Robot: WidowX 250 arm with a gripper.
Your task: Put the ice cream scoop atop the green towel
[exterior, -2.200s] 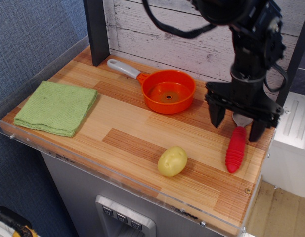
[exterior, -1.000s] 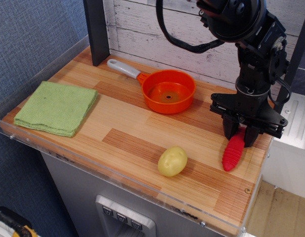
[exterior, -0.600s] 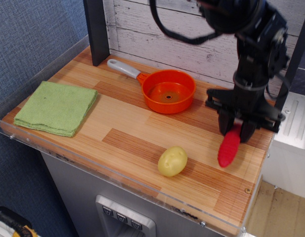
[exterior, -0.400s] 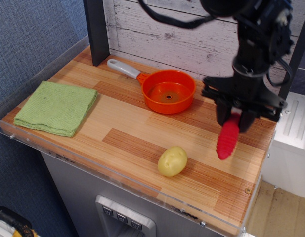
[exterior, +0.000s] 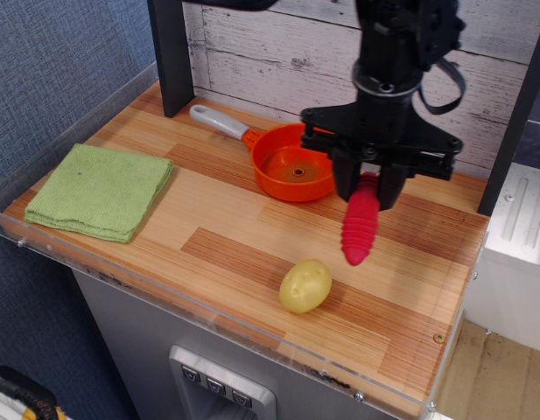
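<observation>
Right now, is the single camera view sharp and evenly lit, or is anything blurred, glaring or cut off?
In the observation.image view: lighting is soft and even, with no harsh glare; the green towel, orange pan and potato are sharp; the gripper and the ice cream scoop it holds look slightly soft; the arm is cut off at the top edge, and the scoop's metal bowl is hidden.

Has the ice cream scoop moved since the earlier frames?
Yes. The ice cream scoop, held by the gripper, has been lifted off the table's right end and carried left, now hanging beside the orange pan, behind and to the right of the potato.
</observation>
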